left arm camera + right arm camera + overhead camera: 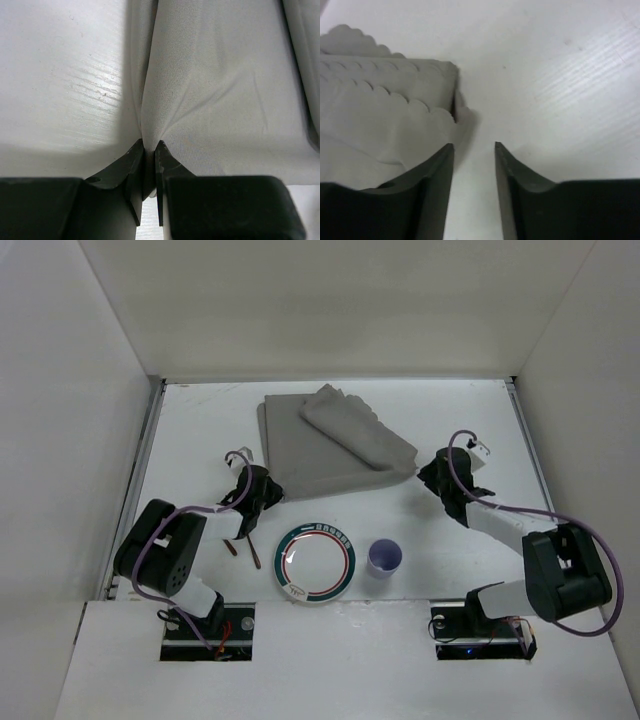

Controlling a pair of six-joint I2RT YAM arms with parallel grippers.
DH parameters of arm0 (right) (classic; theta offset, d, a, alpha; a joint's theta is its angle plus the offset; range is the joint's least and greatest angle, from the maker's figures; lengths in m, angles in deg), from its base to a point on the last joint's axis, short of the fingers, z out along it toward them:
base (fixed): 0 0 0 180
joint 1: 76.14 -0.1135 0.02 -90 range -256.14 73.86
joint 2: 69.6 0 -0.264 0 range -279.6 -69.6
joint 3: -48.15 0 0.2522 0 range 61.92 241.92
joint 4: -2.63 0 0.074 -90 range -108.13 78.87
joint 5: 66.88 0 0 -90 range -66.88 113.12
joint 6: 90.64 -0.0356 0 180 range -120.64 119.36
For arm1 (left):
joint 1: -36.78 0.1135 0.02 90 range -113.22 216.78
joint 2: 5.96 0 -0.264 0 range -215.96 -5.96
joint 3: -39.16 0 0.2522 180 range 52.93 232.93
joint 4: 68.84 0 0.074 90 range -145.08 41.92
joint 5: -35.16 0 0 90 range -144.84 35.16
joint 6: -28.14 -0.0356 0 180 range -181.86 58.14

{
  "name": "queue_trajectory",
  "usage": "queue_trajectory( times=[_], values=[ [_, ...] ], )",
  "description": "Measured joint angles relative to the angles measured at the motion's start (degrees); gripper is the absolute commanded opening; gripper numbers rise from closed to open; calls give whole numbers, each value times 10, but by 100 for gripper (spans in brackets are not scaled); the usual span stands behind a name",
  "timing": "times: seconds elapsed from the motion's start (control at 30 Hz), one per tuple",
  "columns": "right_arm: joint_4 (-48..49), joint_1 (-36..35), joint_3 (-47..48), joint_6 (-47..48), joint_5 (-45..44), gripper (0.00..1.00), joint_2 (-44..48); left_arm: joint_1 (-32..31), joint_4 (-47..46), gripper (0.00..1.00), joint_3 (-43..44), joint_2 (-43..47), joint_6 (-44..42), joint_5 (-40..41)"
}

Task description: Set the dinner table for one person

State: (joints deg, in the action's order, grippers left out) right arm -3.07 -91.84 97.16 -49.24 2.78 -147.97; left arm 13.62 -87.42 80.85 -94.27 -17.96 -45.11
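The white dinner table (pixel 470 420) carries a grey cloth mat (pixel 310 455) at the back centre, with part of it folded over on itself. My left gripper (pixel 266 490) is at the mat's near-left corner. In the left wrist view it (pixel 149 146) is shut on a pinched fold of the mat (pixel 220 100). My right gripper (pixel 432 473) is open just beside the mat's right corner. The right wrist view shows it (pixel 474 146) over bare table, with the scalloped cloth edge (pixel 385 110) to its left and not touching it.
A white plate (pixel 315 562) with a green and red rim sits near the front centre, with a small purple cup (pixel 385 558) to its right. Two dark brown utensils (pixel 250 548) lie left of the plate, by the left arm. White walls enclose the table.
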Motion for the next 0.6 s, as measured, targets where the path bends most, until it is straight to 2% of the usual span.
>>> queue_trajectory(
  times=[0.1, 0.23, 0.33, 0.4, 0.5, 0.6],
  values=[
    [-19, 1, -2, 4, -5, 64, 9, 0, 8, 11, 0, 6, 0, 5],
    [-22, -11, 3, 21, -18, 76, 29, 0, 28, 29, -14, 44, -2, 21],
    [-19, -24, 23, 28, -10, 79, 9, 0, 43, 49, -31, 91, 0, 42],
    [-10, -25, 37, 27, 11, 79, -22, 0, 50, 57, -37, 115, 3, 50],
    [11, -19, 44, 17, 48, 79, -67, 1, 63, 62, -39, 138, 14, 56],
    [31, -8, 43, -1, 80, 79, -96, 0, 87, 63, -39, 143, 30, 48]
  ],
)
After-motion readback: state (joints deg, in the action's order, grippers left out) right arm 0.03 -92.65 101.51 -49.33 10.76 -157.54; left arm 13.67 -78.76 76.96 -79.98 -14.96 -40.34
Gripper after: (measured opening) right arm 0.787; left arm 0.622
